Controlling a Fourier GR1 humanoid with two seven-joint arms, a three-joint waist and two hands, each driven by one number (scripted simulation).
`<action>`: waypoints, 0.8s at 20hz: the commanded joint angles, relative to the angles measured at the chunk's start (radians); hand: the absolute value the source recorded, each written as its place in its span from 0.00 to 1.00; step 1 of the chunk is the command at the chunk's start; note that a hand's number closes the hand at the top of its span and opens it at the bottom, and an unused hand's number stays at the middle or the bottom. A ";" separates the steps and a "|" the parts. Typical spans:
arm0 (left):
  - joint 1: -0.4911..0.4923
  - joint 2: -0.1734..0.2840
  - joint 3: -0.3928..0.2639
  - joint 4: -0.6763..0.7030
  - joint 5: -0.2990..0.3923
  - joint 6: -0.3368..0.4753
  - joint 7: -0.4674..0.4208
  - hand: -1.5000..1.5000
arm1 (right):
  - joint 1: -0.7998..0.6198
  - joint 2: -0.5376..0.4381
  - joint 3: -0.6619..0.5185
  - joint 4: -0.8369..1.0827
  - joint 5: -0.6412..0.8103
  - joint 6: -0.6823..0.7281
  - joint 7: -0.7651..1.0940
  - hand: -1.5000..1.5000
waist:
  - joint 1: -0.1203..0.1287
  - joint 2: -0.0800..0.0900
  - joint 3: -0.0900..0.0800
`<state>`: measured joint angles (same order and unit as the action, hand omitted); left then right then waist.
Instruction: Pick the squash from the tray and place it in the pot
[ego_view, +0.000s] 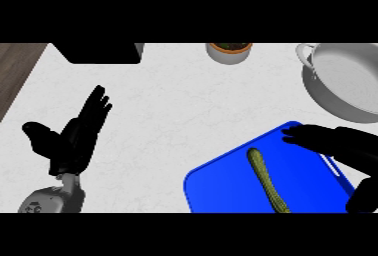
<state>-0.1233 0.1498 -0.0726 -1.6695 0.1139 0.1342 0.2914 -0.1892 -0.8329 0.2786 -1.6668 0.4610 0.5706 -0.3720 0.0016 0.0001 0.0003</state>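
Observation:
A long, thin green squash (266, 180) lies on the blue tray (221, 185) at the lower right, running from its middle down to the near edge. The silver pot (347, 95) stands at the far right, partly cut off by the view's edge. My right hand (332, 141) hovers over the tray's far right corner, to the right of the squash's upper end and apart from it, fingers pointing left and nearly straight, holding nothing. My left hand (74, 137) rests open at the left, fingers straight and up.
A small white cup-like pot with dark contents (229, 51) stands at the back centre. A black block (100, 52) sits at the back left. The counter's wooden edge (15, 70) runs down the far left.

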 joint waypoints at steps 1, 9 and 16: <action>0.030 -0.003 0.010 -0.017 0.004 -0.028 -0.002 0.50 | 0.030 0.106 -0.002 -0.050 0.059 0.014 0.077 0.00 | -0.001 -0.001 0.000; -0.034 -0.014 0.048 0.009 -0.011 -0.023 0.032 0.50 | 0.093 0.219 -0.021 -0.095 0.131 0.019 0.066 0.00 | -0.002 0.000 0.000; -0.070 -0.065 0.011 0.053 -0.058 -0.004 0.022 0.50 | 0.091 0.299 0.009 -0.041 0.242 0.027 0.130 0.00 | -0.002 0.001 0.000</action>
<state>-0.1563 0.1223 -0.0360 -1.6624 0.0879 0.1092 0.3255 -0.0921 -0.6014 0.2334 -1.7548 0.6170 0.6299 -0.2766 -0.0006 -0.0005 -0.0003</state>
